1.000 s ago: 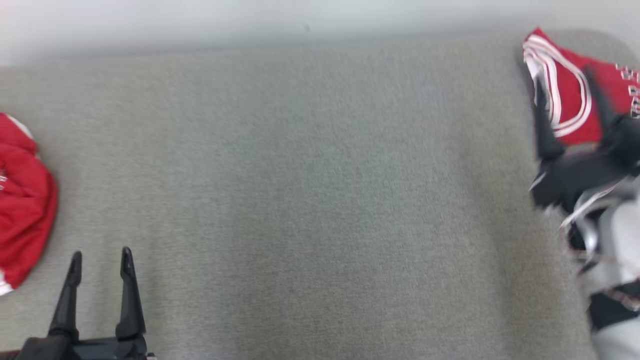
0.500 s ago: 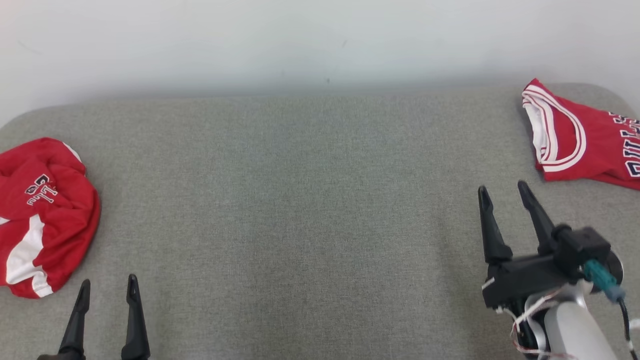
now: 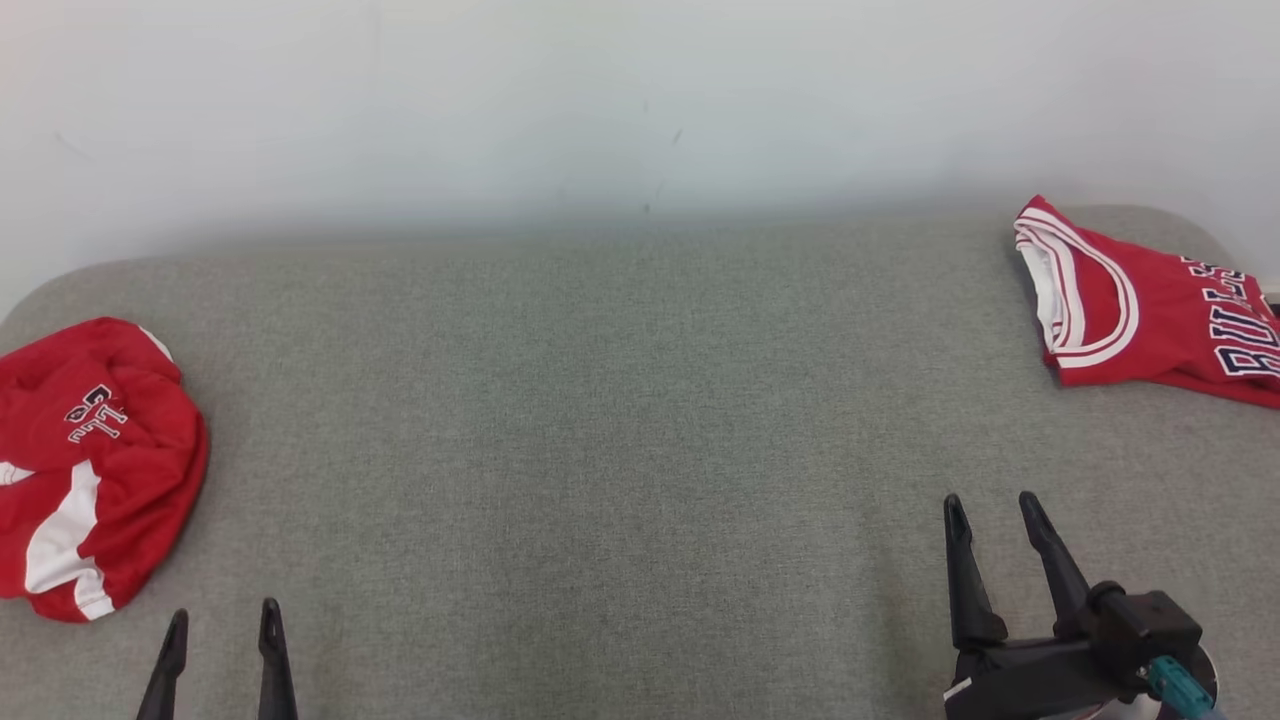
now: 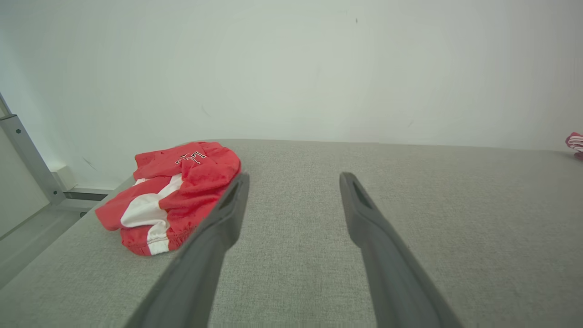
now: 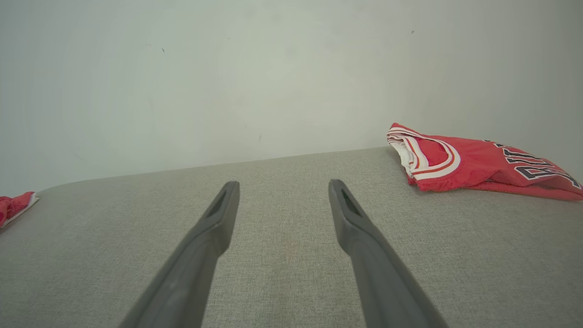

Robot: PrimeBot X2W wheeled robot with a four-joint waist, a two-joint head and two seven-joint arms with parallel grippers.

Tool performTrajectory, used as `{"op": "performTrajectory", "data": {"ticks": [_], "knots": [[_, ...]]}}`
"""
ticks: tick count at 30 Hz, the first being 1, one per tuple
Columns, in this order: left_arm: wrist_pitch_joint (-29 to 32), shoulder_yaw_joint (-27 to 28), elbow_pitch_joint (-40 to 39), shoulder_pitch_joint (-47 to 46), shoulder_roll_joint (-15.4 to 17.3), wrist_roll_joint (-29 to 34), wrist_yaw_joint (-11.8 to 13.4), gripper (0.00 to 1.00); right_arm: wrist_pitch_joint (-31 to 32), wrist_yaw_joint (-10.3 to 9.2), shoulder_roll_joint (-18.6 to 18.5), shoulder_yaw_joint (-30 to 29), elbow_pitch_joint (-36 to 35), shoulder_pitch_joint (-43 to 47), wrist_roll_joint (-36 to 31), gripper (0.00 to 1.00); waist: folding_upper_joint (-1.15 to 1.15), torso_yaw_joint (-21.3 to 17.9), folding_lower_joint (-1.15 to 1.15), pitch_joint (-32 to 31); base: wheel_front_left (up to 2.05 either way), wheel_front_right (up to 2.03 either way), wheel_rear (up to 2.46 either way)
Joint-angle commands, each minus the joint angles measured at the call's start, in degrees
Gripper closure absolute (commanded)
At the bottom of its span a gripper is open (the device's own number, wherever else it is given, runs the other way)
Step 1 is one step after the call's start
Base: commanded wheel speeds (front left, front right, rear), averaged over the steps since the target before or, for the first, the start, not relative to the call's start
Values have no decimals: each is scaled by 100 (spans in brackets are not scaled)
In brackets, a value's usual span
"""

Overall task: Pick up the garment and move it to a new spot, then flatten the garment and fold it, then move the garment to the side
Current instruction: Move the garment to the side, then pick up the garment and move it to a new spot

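Note:
A folded red jersey with white trim and dark lettering (image 3: 1150, 305) (image 5: 478, 164) lies at the far right of the grey padded table (image 3: 600, 430). A crumpled red and white garment (image 3: 85, 470) (image 4: 173, 193) sits bunched at the table's left edge. My left gripper (image 3: 222, 625) (image 4: 291, 177) is open at the lower left, near the crumpled garment but apart from it, with nothing between its fingers. At the lower right my right gripper (image 3: 988, 503) (image 5: 282, 184) is open and empty, well short of the folded jersey.
A pale wall (image 3: 600, 100) rises behind the table. A metal frame post (image 4: 27, 155) and a floor ledge stand beyond the table's left edge in the left wrist view. The table's corners are rounded at both far ends.
My right gripper has drawn back from the folded jersey toward the near edge, empty. The head camera has tilted up, so the whole scene sits lower in view.

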Motion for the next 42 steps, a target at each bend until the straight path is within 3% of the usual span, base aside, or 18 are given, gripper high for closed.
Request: {"op": "performTrajectory", "data": {"ticks": [1,22,42], "knots": [[-15,13,20,114,-18,49,-5,0,-39,-17,51,-1,6,87,-40,0,0,-37,0,-55,0,0,0],[-15,-94,322,42,-1,324,15,0,-179,-17,245,161,446,360,-15,0,0,142,0,-257,0,0,0],[-16,-100,322,44,-26,333,11,0,-181,-16,252,115,405,417,-3,0,0,189,0,-267,0,0,0]]}}
